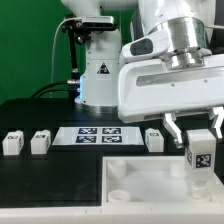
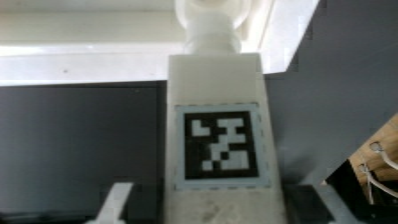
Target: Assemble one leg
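Four small, stubby white plastic legs (image 1: pixel 40 141) with black-and-white square tags are in sight: three stand toward nine o'clock of the fourth leg (image 1: pixel 198 155). There is one large white square plastic panel (image 1: pixel 150 195) with a raised rim, and one marker board (image 1: pixel 98 134).

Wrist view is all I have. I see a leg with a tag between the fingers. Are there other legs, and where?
Observer: Yes, three spare legs: two at the exterior view's left of the marker board, one at its right.
Operator: Is my leg over the panel?
Observer: Yes. The held leg hangs upright over the panel, toward its side at the exterior view's right. I cannot tell if they touch.
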Motion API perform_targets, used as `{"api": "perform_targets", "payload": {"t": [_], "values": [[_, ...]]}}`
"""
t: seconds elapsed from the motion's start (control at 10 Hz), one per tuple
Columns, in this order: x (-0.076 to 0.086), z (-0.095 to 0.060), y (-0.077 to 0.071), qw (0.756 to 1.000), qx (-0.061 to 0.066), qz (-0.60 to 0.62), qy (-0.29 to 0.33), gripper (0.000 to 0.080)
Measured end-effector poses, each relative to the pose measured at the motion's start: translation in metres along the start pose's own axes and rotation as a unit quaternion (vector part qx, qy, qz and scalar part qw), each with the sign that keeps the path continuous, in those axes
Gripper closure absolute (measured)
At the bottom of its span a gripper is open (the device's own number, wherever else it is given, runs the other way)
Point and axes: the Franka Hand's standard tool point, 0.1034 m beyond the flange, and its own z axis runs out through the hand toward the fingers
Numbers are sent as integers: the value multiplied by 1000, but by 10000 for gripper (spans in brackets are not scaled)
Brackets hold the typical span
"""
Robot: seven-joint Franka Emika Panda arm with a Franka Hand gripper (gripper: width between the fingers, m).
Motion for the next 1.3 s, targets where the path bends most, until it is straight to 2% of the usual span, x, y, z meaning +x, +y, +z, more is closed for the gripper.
{"api": "perform_targets", "payload": {"t": [0.3,0.6,0.9,1.1,1.2,1.3], "values": [[-14,8,-2,1000,0,-2,-11,508],[-15,10,-2,1000,-3,4,-4,507],[-16,9,-1,999,-19,28,1,507],[-18,11,-1,999,-18,27,-11,507],[-18,11,-1,999,-18,27,-12,309],[-19,11,-1,999,-18,27,-12,309]]}}
